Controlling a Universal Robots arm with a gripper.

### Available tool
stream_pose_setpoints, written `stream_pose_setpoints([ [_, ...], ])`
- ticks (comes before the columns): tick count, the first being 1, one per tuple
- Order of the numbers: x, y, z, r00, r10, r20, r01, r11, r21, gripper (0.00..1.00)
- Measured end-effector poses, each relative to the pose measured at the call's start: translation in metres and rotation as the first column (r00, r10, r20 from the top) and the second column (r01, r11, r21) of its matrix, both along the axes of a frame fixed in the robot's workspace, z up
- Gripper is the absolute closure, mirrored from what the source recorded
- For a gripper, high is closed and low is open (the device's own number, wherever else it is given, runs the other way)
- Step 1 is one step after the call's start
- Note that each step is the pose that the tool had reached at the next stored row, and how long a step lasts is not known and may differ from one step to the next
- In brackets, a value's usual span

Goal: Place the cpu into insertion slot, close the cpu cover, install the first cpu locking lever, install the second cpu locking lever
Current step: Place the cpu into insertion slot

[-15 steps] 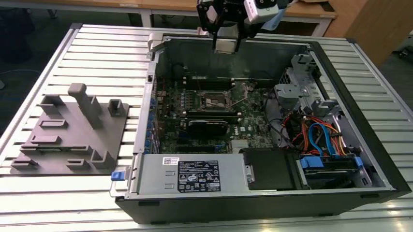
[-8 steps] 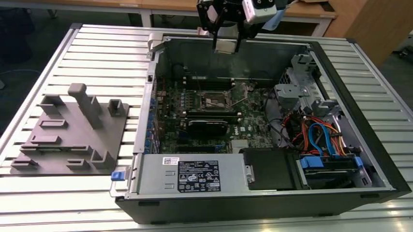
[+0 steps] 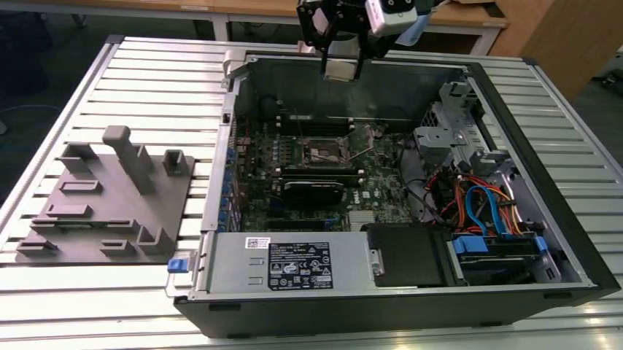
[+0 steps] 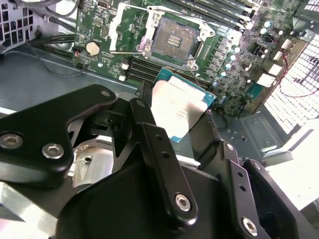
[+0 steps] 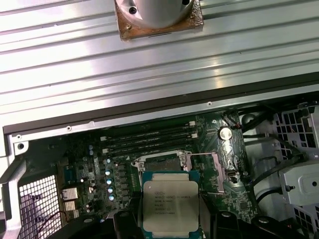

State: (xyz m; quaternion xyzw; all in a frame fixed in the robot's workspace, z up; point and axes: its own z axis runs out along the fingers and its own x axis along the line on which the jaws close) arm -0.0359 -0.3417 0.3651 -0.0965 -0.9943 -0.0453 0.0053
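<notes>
Gripper (image 3: 343, 67) hangs high over the computer case (image 3: 506, 109), clear of case walls, with open air all round. Fingers pinch cpu (image 5: 171, 206) by its edges (printed top faces first wrist view). Cpu well above insertion slot (image 5: 162, 162); slot's dark centre exposed. Power-supply label (image 3: 300, 266) well apart from slot.

One open black metal computer case (image 3: 550, 182) lies on one ribbed silver aluminium bench (image 3: 156, 80). Inside it sits one green circuit board (image 3: 292, 160), carrying one square, metal-rimmed, dark-centred insertion slot (image 3: 322, 151) and one round silver coin battery (image 5: 226, 133). There is one flat square silvery cpu (image 3: 340, 71), one black claw (image 3: 342, 67), one grey moulded fixture plate (image 3: 107, 211), one grey metal power-supply box (image 3: 292, 264) and one small blue plastic clip (image 3: 177, 264).
</notes>
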Motion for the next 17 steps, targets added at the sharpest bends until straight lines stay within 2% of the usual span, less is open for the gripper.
stream_pose_setpoints([
  [9, 0.0, 0.0, -0.0003, 0.9988, -0.048, -0.0001, 0.048, 0.9988, -0.0004, 0.46],
  [17, 0.0, 0.0, -0.0003, 0.9988, -0.05, 0.0, 0.05, 0.9988, -0.0006, 0.46],
])
